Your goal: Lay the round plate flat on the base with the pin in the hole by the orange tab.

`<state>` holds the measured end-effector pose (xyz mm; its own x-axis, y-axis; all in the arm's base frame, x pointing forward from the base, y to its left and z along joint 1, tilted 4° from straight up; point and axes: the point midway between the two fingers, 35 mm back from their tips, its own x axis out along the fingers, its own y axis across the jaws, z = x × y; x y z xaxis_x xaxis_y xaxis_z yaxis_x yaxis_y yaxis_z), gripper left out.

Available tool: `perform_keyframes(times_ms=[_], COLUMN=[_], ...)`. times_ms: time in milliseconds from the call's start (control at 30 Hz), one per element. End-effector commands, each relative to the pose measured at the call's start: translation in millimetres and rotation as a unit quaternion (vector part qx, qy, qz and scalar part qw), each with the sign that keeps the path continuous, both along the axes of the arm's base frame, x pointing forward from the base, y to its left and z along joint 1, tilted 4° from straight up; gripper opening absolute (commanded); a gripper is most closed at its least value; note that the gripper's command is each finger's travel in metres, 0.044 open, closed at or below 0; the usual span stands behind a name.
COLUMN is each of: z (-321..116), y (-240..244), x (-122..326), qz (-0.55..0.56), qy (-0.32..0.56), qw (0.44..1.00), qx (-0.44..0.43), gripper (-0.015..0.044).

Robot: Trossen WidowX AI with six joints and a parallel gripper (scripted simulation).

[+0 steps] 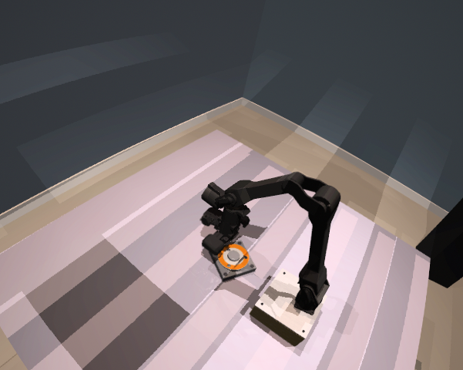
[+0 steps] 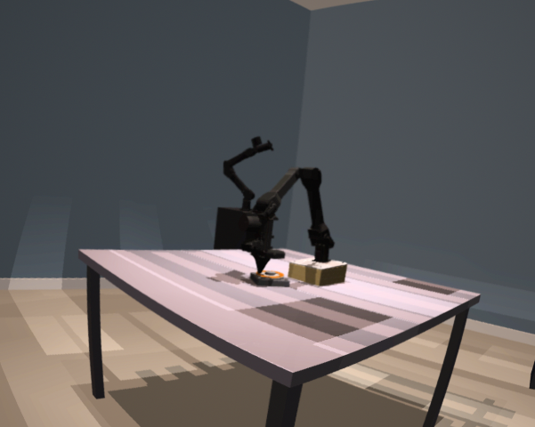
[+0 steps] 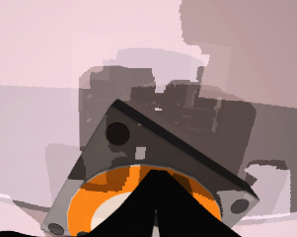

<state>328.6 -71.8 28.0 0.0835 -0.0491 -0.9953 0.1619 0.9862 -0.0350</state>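
The round plate (image 1: 233,257), an orange ring around a pale centre, lies on its square grey base (image 1: 239,272) just below the middle of the top view, on the striped table (image 1: 104,254). In the wrist view the plate (image 3: 96,193) fills the lower centre, with the base (image 3: 131,138) tilted as a dark diamond behind it and a round hole in each visible corner. I cannot make out the pin or the tab from here.

The gripper (image 3: 156,224) comes down at the plate's upper-left edge in the top view. Its two fingers are pressed together to a point with nothing between them, and that point covers the near part of the ring in the wrist view. From the exterior view the tip (image 2: 262,269) appears to meet the left side of the plate (image 2: 272,274), though whether it actually touches I cannot tell.

The black arm (image 1: 315,223) arches up to the right and stands on a tan block (image 1: 281,308) at the lower right of the plate, near it but apart.
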Motion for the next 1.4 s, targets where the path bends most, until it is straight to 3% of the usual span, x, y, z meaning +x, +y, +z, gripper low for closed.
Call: perform_keyframes(times_ms=[0, 1367], z=[1, 3], y=[-9, -39], x=[-2, -55], qz=[-0.001, -0.001], qy=[-0.001, 0.001], qw=[1.000, 1.000], qx=[-0.001, -0.003], gripper=[0.0000, 0.0000])
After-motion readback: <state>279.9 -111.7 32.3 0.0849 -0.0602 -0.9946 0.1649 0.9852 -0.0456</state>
